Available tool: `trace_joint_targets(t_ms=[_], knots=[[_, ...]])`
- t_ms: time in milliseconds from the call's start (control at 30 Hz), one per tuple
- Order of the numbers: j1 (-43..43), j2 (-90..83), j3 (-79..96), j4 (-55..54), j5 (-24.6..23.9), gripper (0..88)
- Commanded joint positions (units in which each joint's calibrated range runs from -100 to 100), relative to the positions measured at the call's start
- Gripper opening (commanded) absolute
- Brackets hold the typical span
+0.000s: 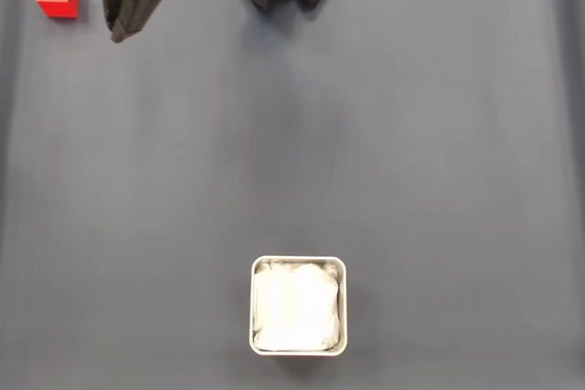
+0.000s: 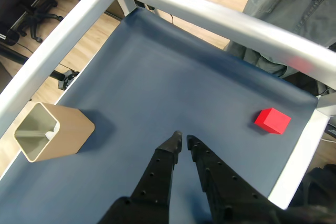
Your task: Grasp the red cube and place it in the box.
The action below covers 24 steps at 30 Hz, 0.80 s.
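The gripper (image 2: 184, 141) is pinched together, holding nothing. The cube (image 2: 272, 120), off to its right in the wrist view, looks light and rigid; grab its flat sides

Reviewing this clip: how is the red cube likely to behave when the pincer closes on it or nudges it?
The red cube has flat faces and sharp edges, so it should slide rather than roll. It looks rigid and probably light. It sits near the mat's edge, so a nudge might push it off.
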Motion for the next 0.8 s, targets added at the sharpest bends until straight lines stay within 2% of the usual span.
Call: trace_joint_targets(t_ms=[0, 767], knots=[[2.1, 0.4, -1.2, -2.6, -0.4, 0.0], [15.4, 2.1, 3.1, -11.1, -0.4, 0.3]])
